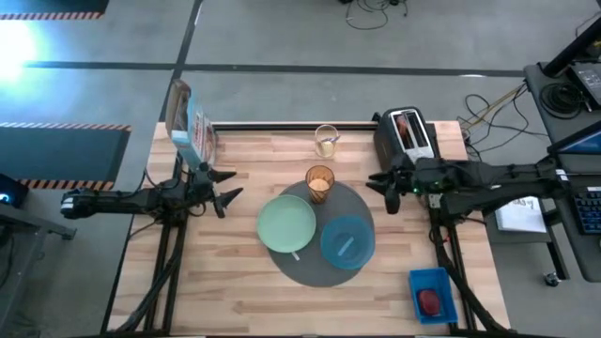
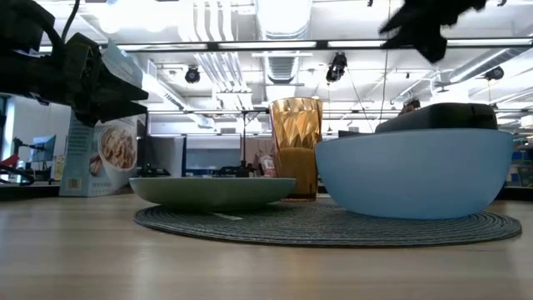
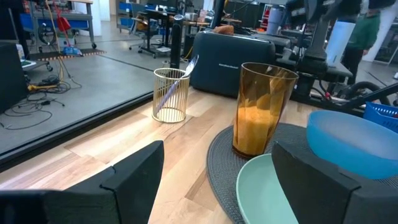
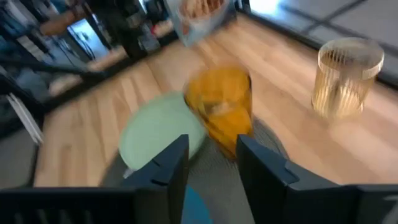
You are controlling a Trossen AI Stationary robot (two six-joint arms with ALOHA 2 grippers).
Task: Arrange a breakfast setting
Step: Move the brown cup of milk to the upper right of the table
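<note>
A round dark-grey mat [image 1: 319, 268] lies mid-table. On it rest a pale green plate [image 1: 286, 225], a blue bowl [image 1: 347, 239] and an amber glass [image 1: 319, 183] part full of orange liquid [image 3: 252, 124]. A small red food piece [image 1: 429, 300] lies in a blue tray [image 1: 434, 280] at the near right. A brown slice [image 1: 405, 130] shows in the toaster's slot. My left gripper [image 1: 228, 186] stands open and level, left of the plate. My right gripper [image 1: 376, 188] hangs open above the table, right of the glass, with nothing between its fingers [image 4: 174, 165].
A black toaster [image 1: 406, 141] stands at the far right, a gold wire cup [image 1: 326, 141] at the far middle and a cereal box [image 1: 191, 122] at the far left. Bare wood shows along the near edge [image 1: 235, 300].
</note>
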